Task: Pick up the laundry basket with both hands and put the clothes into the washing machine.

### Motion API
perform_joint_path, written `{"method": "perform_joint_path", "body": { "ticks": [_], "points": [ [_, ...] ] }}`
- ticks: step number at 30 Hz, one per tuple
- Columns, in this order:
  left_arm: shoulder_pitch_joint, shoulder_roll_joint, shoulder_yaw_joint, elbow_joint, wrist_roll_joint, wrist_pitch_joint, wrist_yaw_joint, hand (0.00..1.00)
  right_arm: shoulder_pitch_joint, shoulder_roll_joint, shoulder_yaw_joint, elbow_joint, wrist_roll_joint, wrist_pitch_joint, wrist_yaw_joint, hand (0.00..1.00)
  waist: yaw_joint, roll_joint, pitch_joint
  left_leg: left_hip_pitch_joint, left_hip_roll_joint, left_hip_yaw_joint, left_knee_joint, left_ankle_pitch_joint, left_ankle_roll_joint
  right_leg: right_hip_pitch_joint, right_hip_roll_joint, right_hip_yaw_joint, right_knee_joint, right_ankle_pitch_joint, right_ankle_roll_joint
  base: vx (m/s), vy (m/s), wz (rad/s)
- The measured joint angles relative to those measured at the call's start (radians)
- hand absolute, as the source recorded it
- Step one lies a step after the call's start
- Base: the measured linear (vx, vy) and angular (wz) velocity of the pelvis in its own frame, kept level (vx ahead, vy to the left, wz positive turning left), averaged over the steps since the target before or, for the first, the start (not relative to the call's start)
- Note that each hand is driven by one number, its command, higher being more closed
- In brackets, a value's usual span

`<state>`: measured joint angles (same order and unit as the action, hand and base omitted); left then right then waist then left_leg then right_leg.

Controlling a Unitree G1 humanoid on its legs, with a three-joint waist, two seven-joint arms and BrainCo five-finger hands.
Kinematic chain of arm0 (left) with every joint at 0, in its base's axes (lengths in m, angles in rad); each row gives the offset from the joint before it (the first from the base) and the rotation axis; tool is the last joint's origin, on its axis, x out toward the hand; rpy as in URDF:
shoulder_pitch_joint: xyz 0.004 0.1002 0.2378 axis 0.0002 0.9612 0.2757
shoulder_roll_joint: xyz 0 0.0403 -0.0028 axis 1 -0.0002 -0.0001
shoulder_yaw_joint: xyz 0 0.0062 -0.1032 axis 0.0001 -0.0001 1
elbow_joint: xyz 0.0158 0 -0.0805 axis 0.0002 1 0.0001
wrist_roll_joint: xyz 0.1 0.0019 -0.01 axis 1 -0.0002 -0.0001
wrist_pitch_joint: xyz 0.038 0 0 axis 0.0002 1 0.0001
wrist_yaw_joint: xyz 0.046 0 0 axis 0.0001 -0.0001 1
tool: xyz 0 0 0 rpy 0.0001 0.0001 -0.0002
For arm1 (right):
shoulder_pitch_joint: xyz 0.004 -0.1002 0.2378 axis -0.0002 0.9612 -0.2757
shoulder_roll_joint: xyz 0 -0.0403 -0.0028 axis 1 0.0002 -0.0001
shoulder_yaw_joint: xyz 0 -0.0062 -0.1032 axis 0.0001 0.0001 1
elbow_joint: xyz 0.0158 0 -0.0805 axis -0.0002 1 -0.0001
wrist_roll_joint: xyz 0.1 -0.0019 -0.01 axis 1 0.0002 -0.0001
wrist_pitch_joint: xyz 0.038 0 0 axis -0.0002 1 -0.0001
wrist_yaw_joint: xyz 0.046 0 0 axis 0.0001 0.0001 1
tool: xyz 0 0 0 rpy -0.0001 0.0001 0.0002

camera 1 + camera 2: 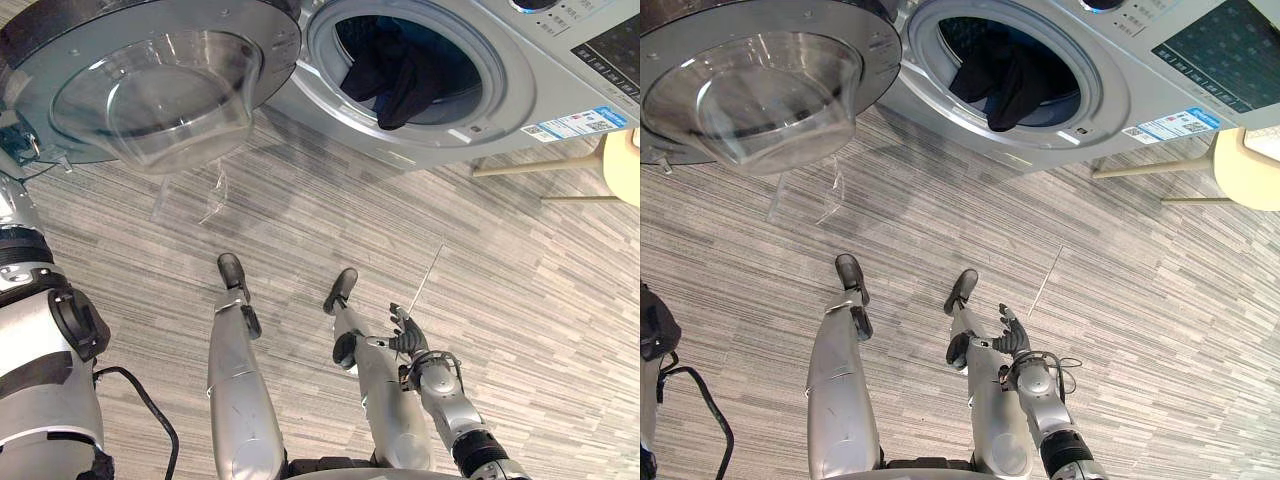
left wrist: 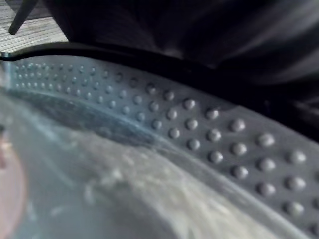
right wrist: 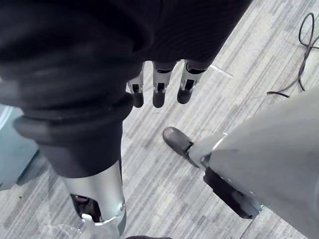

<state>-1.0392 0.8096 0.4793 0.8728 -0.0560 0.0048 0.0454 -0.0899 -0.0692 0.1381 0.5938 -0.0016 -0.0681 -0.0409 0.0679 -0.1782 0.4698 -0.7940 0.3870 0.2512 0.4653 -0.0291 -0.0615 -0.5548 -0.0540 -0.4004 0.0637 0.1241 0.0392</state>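
**Clothes at the drum mouth; both hands off to either side of it**

Clothes (image 1: 400, 75), dark and bunched, lie inside the drum opening (image 1: 405, 60) of the washing machine (image 1: 520, 95). One fold hangs over the opening's lower lip, its long axis running from the drum's depth outward and down across the rim. The door (image 1: 150, 80) stands swung wide to the left of the opening, its glass bowl facing out toward the robot.

The right hand (image 1: 408, 338) hangs well below and in front of the opening, well above the floor. Its fingers (image 3: 158, 92) are straight and slack, side by side, and grasp nothing.

The left hand (image 2: 209, 35) is held close against the door's dimpled inner ring and glass, left of the opening. Whether it is spread or closed cannot be told.

Judged from this layout, the load is already past the opening save for the hanging fold. That fold lies up and ahead of the right hand, and the left hand, being at the door, appears the farther from it. A beige seat (image 1: 622, 165) stands to the right of the opening, clear of either path.
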Motion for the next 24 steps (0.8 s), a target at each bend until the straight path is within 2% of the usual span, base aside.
{"method": "perform_joint_path", "body": {
  "ticks": [4, 7, 10, 12, 14, 15, 17, 18, 19, 20, 21, 22, 24],
  "points": [
    [0.047, -0.018, 0.004, -0.039, 0.008, 0.000, 0.003, 0.00, 0.008, -0.004, 0.000, -0.016, -0.001, -0.001, 0.009, 0.00, -0.001, 0.000, 0.000, 0.006, 0.002, 0.008, 0.007, 0.000, 0.000, 0.001, -0.001, 0.011, 0.003, 0.003, 0.002, 0.06, 0.010, -0.04],
    [0.127, -0.067, -0.017, -0.110, 0.004, 0.014, 0.030, 0.00, 0.012, -0.002, 0.002, -0.021, -0.009, 0.001, 0.023, 0.00, 0.003, 0.000, -0.001, 0.046, -0.003, 0.017, 0.007, -0.003, 0.000, 0.032, -0.006, 0.019, 0.006, 0.005, 0.000, 0.06, 0.024, 0.00],
    [0.297, -0.134, -0.147, -0.186, -0.081, 0.018, 0.071, 0.00, 0.013, -0.004, 0.002, -0.022, -0.029, 0.004, 0.023, 0.00, 0.010, 0.002, -0.003, 0.143, -0.020, 0.038, 0.005, -0.018, 0.004, 0.111, -0.029, 0.031, 0.018, -0.003, 0.009, 0.05, 0.067, 0.04],
    [0.403, -0.198, -0.261, -0.242, -0.132, 0.018, 0.092, 0.00, 0.014, -0.006, 0.003, -0.023, -0.046, 0.007, 0.023, 0.00, 0.033, 0.004, -0.004, 0.220, -0.034, 0.067, 0.003, -0.045, 0.003, 0.162, -0.052, 0.051, 0.040, -0.020, 0.029, 0.00, 0.086, 0.02],
    [0.518, -0.274, -0.428, -0.284, -0.191, 0.010, 0.090, 0.00, 0.023, -0.009, 0.005, -0.014, -0.055, 0.010, 0.025, 0.00, 0.032, 0.024, -0.045, 0.274, -0.063, 0.085, -0.003, -0.060, 0.013, 0.197, -0.085, 0.056, 0.057, -0.031, 0.042, -0.04, 0.100, 0.13],
    [0.589, -0.335, -0.567, -0.295, -0.237, 0.008, 0.083, 0.00, 0.026, -0.008, 0.015, 0.010, -0.077, 0.010, 0.027, 0.00, 0.030, 0.033, -0.087, 0.315, -0.092, 0.108, -0.016, -0.067, 0.023, 0.218, -0.110, 0.074, 0.060, -0.031, 0.052, -0.02, 0.141, 0.02],
    [0.672, -0.426, -0.805, -0.296, -0.305, 0.007, 0.036, 0.00, 0.013, -0.006, 0.049, 0.103, -0.093, 0.003, 0.040, 0.00, 0.008, 0.039, -0.147, 0.386, -0.144, 0.144, -0.049, -0.083, 0.032, 0.258, -0.153, 0.115, 0.046, -0.022, 0.079, -0.01, 0.189, -0.12],
    [0.692, -0.495, -0.908, -0.280, -0.339, 0.012, 0.041, 0.00, -0.004, 0.000, 0.067, 0.182, -0.099, 0.002, 0.045, 0.00, -0.022, 0.040, -0.185, 0.422, -0.186, 0.162, -0.087, -0.089, 0.033, 0.271, -0.180, 0.146, 0.034, -0.027, 0.095, -0.02, 0.181, -0.03],
    [0.690, -0.536, -1.015, -0.283, -0.357, 0.010, 0.013, 0.00, -0.021, 0.012, 0.069, 0.262, -0.114, 0.008, 0.046, 0.00, -0.062, 0.039, -0.212, 0.450, -0.233, 0.168, -0.121, -0.087, 0.035, 0.276, -0.208, 0.175, 0.023, -0.038, 0.105, -0.01, 0.220, 0.06],
    [0.685, -0.551, -1.054, -0.286, -0.366, 0.008, -0.008, 0.00, -0.024, 0.014, 0.069, 0.288, -0.119, 0.011, 0.046, 0.00, -0.076, 0.042, -0.219, 0.448, -0.242, 0.163, -0.111, -0.094, 0.026, 0.278, -0.219, 0.184, 0.021, -0.040, 0.107, -0.01, 0.154, -0.14],
    [0.664, -0.622, -1.168, -0.288, -0.372, 0.004, -0.068, 0.00, -0.025, 0.007, 0.070, 0.355, -0.127, 0.021, 0.046, 0.00, -0.097, 0.079, -0.240, 0.447, -0.238, 0.153, -0.076, -0.110, 0.035, 0.299, -0.209, 0.199, 0.013, -0.039, 0.113, -0.01, 0.179, -0.42],
    [0.645, -0.688, -1.245, -0.288, -0.386, -0.003, -0.098, 0.00, -0.019, 0.006, 0.072, 0.387, -0.128, 0.035, 0.048, 0.00, -0.115, 0.096, -0.261, 0.470, -0.238, 0.176, -0.083, -0.121, 0.053, 0.317, -0.207, 0.218, -0.002, -0.040, 0.115, -0.01, 0.126, -0.53],
    [0.604, -0.770, -1.322, -0.288, -0.405, -0.014, -0.134, 0.00, -0.008, 0.003, 0.072, 0.420, -0.128, 0.037, 0.049, 0.00, -0.154, 0.099, -0.278, 0.502, -0.245, 0.196, -0.083, -0.131, 0.059, 0.335, -0.211, 0.237, -0.008, -0.044, 0.114, 0.02, 0.098, -0.38]
  ]
}}
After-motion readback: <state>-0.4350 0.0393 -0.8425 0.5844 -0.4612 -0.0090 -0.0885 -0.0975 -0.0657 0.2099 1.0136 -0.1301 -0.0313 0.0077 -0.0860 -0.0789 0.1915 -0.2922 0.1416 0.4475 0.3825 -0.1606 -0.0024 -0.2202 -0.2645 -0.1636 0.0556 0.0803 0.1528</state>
